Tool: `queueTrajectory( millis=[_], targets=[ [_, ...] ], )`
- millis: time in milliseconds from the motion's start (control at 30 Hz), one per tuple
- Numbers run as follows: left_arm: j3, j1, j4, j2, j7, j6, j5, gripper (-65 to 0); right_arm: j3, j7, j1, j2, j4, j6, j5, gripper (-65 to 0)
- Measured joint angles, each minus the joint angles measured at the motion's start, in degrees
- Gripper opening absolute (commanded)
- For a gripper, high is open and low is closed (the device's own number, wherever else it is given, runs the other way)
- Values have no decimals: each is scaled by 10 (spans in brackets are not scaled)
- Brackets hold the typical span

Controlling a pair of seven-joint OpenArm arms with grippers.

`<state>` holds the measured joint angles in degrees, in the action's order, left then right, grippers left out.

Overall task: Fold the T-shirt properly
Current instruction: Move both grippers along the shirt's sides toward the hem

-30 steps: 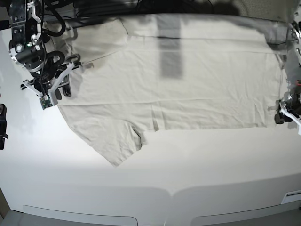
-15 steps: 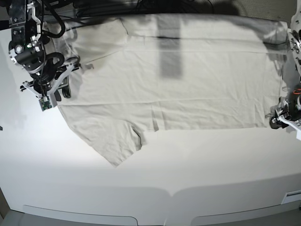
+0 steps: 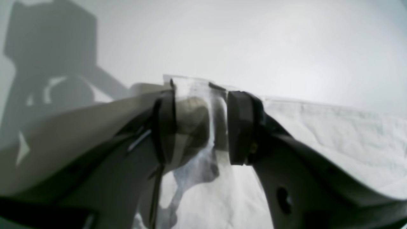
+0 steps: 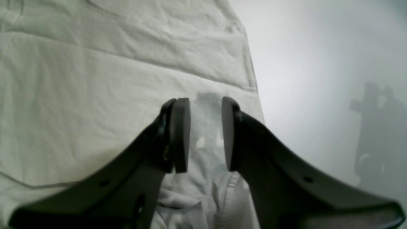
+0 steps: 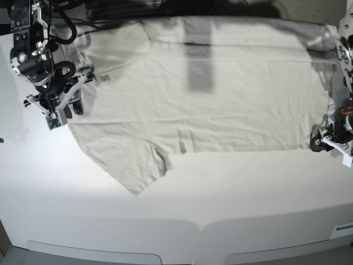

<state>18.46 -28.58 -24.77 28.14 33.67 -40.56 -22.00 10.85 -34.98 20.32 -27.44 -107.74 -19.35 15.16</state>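
The pale grey-beige T-shirt (image 5: pixel 220 105) lies spread flat across the white table, with one sleeve (image 5: pixel 132 165) pointing toward the front. My right gripper (image 5: pixel 71 109) sits at the shirt's left end. In the right wrist view this gripper (image 4: pixel 206 133) stands open well above the T-shirt (image 4: pixel 95 95), near the cloth's edge. My left gripper (image 5: pixel 316 142) is at the shirt's lower right corner. In the left wrist view its jaws (image 3: pixel 202 127) stand apart, with a bunched bit of the T-shirt (image 3: pixel 334 133) edge lying in the gap.
The white table (image 5: pixel 231 199) runs bare toward its front edge. Dark cables (image 5: pixel 110 6) lie along the back edge behind the shirt. A small white label (image 5: pixel 343 227) sits at the front right. A dark shadow band (image 5: pixel 199 55) crosses the shirt's middle.
My left gripper has slid in from the right to the shirt's lower right corner. The right gripper has shifted only slightly. The shirt lies as before.
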Motion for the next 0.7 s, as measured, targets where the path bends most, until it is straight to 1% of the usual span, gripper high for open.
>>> queueTrajectory(
  millis=[67,100,167,300,333,467,533,600,700],
  targets=[
    [0,0,0,1,1,0,-1,-405,0,0,0,0,0,0,0,-470],
    [0,0,0,1,3,0,-1,-424,0,2,0,0,0,0,0,-470],
    [0,0,0,3,5,0,0,-479,0,2,0,0,0,0,0,-470],
    [0,3,0,8,9,0,1,-632,0,2,0,0,0,0,0,-470],
    [0,5,0,9,10,-1,1,-650,0,2,0,0,0,0,0,-470],
    [0,5,0,10,10,-2,1,-650,0,2,0,0,0,0,0,-470],
    [0,6,2,12,-4,-4,6,-650,0,6,0,0,0,0,0,-470],
    [-1,8,2,12,-21,-4,7,-650,0,24,-2,0,0,0,0,-470],
    [-1,8,3,14,-31,-4,12,-650,0,60,-2,0,0,0,0,-470]
  ],
)
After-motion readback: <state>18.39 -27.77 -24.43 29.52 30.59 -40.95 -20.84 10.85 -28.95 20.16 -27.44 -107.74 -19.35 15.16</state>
